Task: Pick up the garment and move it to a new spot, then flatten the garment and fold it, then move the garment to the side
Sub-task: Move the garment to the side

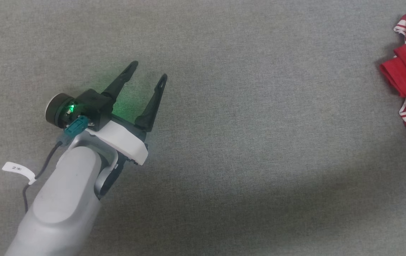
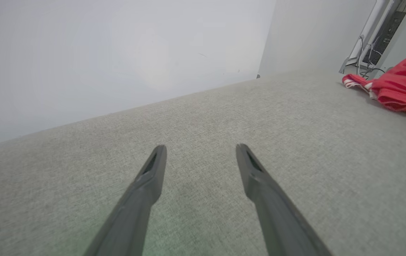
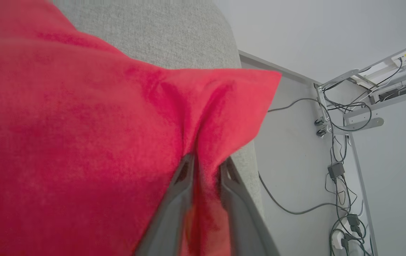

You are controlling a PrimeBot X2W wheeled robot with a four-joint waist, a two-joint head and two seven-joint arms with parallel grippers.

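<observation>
You are looking into what appears to be a robot test lab. A flat grey woven-fabric work surface [image 1: 245, 142] is stretching out under plain white walls [image 2: 99, 53], and loose grey and black cables [image 3: 334, 156] with small black adapter boxes [image 3: 336, 170] are hanging from a bare silver metal frame [image 3: 362, 122].

Left gripper [image 1: 149, 70]: two tapered black fingers [image 1: 151, 106], white wrist plate [image 1: 123, 140]; teal connector [image 1: 76, 127] and green lamp [image 1: 70, 105] at its 9 o'clock; pale grey forearm [image 1: 64, 202], black cable [image 1: 43, 166], white tag [image 1: 18, 170].

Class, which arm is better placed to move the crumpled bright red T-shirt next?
Right: the right claw has the bright red T-shirt between its fingers; the open left claw sits apart over the grey fabric surface.
</observation>
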